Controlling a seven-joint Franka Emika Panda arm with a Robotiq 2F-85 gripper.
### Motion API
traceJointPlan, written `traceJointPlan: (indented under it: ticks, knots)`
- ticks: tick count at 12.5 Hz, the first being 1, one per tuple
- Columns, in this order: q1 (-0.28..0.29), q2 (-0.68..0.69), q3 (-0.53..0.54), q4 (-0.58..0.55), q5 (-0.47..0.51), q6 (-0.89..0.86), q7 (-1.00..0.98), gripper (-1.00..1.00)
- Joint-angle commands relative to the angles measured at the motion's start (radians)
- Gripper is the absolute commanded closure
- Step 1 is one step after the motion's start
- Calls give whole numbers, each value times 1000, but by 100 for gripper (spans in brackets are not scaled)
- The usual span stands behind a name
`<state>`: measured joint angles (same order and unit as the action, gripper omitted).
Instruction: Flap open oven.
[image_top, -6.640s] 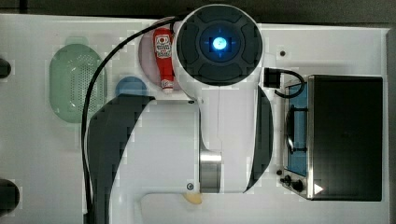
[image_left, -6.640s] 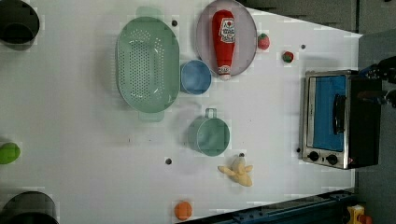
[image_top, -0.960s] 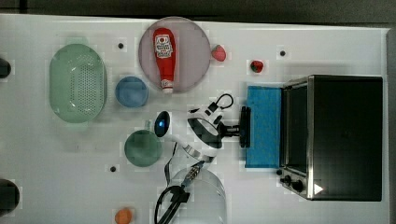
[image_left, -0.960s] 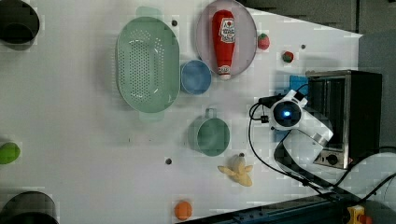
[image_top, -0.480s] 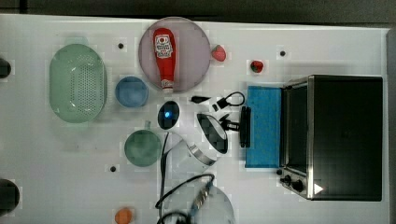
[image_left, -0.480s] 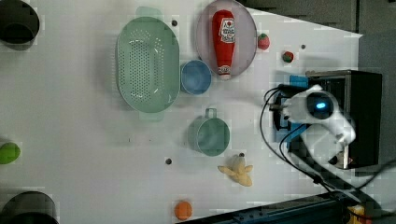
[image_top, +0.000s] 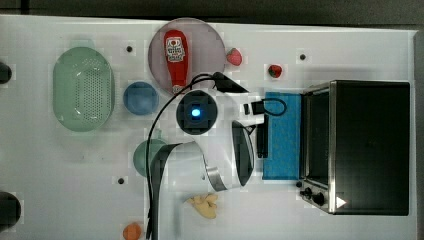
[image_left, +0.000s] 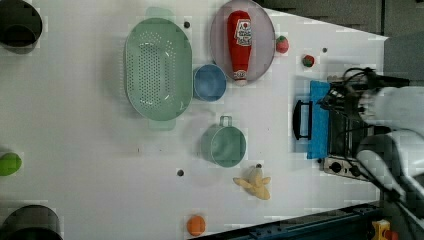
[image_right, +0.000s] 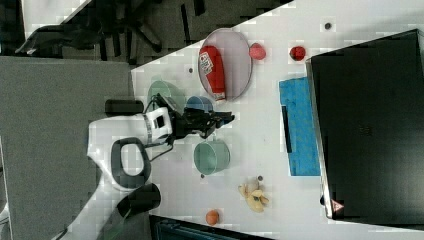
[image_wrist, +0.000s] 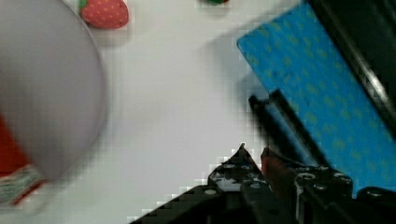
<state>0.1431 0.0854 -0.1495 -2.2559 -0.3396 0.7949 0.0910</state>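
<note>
We see the gripper (image_wrist: 252, 161) with its fingers nearly together and nothing between them, hovering above the white table (image_top: 310, 220) just off the oven (image_top: 367, 147) door's bar handle (image_top: 262, 136). The arm hides part of the teal cup (image_top: 145, 157) in the top view and the oven's body in the left view. The oven's blue door (image_top: 282, 135) lies flapped down flat. Beyond the oven's door sit a ketchup bottle (image_top: 176, 57) on a plate (image_top: 207, 47) and two strawberries (image_top: 233, 56); grey floor borders the table.

Colours on the white table (image_top: 350, 45)

Black oven (image_top: 370, 145), blue door (image_top: 282, 135); red ketchup bottle (image_top: 176, 57) on grey plate (image_top: 207, 50); perforated mint-green colander (image_top: 82, 90); blue bowl (image_top: 140, 98).
</note>
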Motion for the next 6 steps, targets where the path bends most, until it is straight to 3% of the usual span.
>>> traceJointPlan:
  ticks: [1,3,6]
  knots:
    - [-9,-107,-4,6,140,-108,50,65]
    - [-9,-204,-7,29,258,-230,49,65]
    - [-9,-315,-7,122,267,-397,50,65]
